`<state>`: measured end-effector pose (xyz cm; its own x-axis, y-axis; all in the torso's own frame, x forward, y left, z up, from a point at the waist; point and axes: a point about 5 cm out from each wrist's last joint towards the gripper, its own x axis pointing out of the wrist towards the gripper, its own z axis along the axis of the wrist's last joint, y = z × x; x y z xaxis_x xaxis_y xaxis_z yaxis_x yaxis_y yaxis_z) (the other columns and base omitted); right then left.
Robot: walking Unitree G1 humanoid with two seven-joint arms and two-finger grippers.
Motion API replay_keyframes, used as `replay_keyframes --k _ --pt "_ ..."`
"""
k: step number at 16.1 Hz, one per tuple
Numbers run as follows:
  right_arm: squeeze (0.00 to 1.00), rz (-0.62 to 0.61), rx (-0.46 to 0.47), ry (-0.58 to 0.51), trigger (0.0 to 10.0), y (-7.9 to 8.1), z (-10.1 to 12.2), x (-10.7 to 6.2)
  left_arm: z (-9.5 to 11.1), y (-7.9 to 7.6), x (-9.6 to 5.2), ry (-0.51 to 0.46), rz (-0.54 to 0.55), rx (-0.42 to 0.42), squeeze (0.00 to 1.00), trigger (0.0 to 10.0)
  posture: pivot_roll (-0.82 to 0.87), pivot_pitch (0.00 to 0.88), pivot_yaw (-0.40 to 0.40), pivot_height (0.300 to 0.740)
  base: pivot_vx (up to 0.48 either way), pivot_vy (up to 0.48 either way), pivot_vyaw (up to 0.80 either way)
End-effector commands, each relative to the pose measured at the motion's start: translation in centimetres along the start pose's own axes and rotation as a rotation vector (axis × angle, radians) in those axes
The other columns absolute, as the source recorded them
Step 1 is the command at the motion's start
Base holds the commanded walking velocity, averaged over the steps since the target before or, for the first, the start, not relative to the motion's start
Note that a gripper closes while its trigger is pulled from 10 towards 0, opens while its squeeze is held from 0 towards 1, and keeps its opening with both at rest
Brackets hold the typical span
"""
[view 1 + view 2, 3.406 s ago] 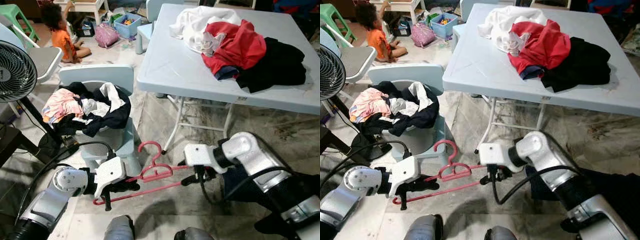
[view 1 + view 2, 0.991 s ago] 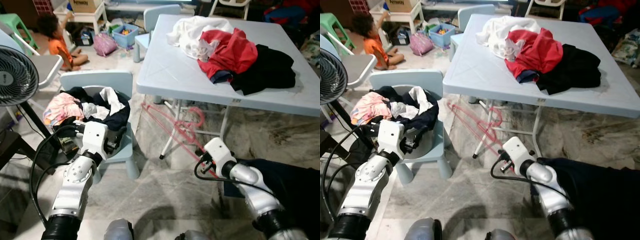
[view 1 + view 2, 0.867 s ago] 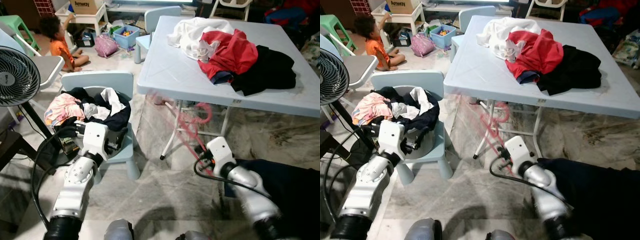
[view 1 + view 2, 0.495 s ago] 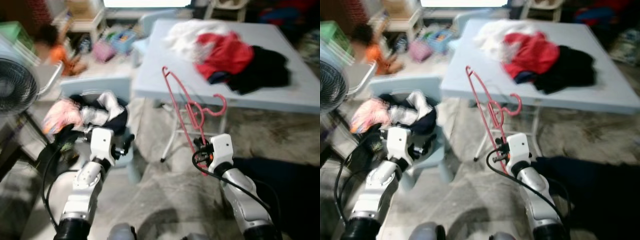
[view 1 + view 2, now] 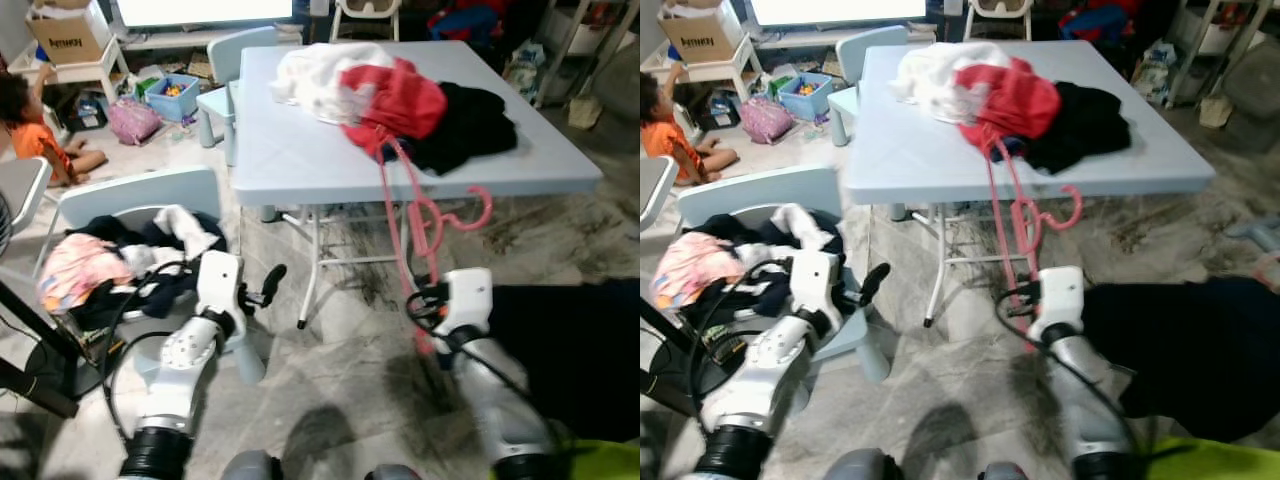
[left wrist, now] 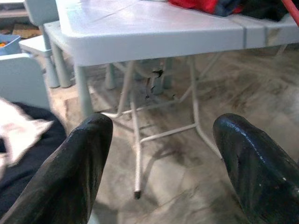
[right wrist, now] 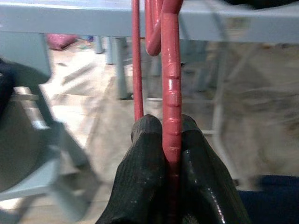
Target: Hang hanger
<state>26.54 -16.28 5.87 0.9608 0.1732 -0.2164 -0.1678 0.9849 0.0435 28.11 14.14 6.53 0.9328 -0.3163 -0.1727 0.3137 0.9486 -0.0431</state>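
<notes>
Right gripper (image 7: 170, 140) jaws pinching upright pink hanger (image 5: 408, 225) before table (image 5: 290, 150), left gripper (image 6: 163, 140) jaws spread

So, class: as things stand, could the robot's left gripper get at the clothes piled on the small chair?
Probably yes: the left gripper is open, holds nothing, and hovers just beside the clothes on the small chair, with nothing between them.

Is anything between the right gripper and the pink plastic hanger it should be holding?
Nothing visible: the right gripper is shut directly on the pink plastic hanger, which rises in front of the light blue folding table.
</notes>
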Motion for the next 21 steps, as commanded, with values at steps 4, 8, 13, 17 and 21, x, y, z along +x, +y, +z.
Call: replay_keyframes --k 4,8,13,17,21 --pt "0.00 -0.054 -0.062 -0.024 10.0 -0.3 1.6 0.7 0.3 -0.3 0.5 -0.002 -0.023 -0.003 0.00 10.0 -0.10 0.000 0.028 0.740 0.000 0.480 0.00" --pt "0.00 -0.161 -0.119 -0.094 10.0 -1.5 2.9 0.5 0.3 -0.3 0.6 0.001 -0.025 0.000 0.00 10.0 -0.11 0.000 0.028 0.740 0.000 0.480 0.00" --pt "0.00 -0.313 -0.165 -0.128 10.0 -3.3 3.7 -0.1 0.6 -0.3 0.5 -0.026 -0.040 -0.012 0.00 10.0 -0.12 0.000 0.023 0.740 0.000 0.000 -0.32" --pt "0.00 -0.483 -0.201 -0.141 10.0 -5.0 4.0 -0.7 0.5 -0.1 0.4 -0.030 -0.051 -0.033 0.00 10.0 -0.12 0.000 0.028 0.740 0.000 0.000 -0.80" --pt "0.00 -0.598 -0.251 -0.137 10.0 -6.4 4.2 -1.1 0.8 0.0 0.4 -0.052 -0.052 -0.045 0.00 10.0 -0.11 0.000 0.026 0.740 0.000 0.000 -0.80"
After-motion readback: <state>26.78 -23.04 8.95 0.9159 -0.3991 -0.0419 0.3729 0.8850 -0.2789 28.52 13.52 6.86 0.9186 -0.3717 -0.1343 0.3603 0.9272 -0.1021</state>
